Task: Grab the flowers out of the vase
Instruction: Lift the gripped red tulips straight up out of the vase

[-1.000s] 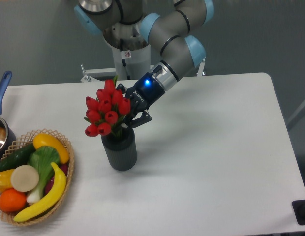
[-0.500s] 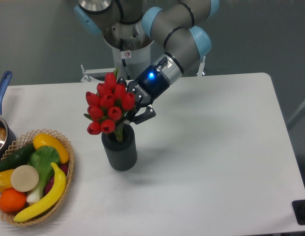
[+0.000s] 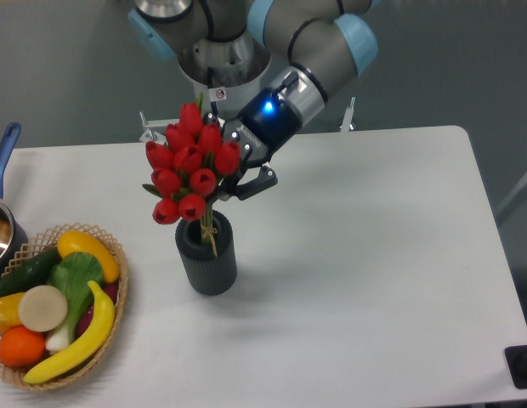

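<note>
The flowers (image 3: 189, 172) (red tulip buds on green stems) tilt left above the vase (image 3: 207, 254), their stem ends at its round mouth. The vase, dark grey and ribbed, stands upright.

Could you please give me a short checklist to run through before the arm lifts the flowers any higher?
1. Gripper closed on the flowers: ok, bunch sits between its fingers.
2. Stems clear of the vase: not ok, stem ends reach the mouth.
3. Vase upright: ok.
4. Fruit basket clear of the lift path: ok, off to the side.
5. Grip firmness: cannot tell.
</note>
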`<control>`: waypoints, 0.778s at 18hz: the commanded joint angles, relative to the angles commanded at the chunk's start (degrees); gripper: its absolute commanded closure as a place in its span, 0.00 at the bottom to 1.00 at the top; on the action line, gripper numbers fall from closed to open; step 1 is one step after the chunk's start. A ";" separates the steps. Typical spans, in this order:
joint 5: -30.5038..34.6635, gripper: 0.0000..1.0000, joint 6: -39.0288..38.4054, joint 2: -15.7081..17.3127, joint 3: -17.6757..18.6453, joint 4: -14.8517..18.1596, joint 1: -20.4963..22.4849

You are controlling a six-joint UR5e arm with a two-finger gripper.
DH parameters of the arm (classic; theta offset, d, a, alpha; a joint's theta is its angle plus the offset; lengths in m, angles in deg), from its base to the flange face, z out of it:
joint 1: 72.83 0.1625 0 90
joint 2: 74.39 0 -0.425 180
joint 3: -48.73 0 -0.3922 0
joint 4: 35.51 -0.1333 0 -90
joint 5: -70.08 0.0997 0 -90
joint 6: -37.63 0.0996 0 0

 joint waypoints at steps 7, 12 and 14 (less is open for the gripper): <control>-1.23 0.48 -5.53 3.17 -1.40 0.00 0.53; -0.97 0.49 -13.89 4.22 -5.45 0.09 0.53; -0.79 0.49 -14.07 4.14 -6.24 0.09 0.96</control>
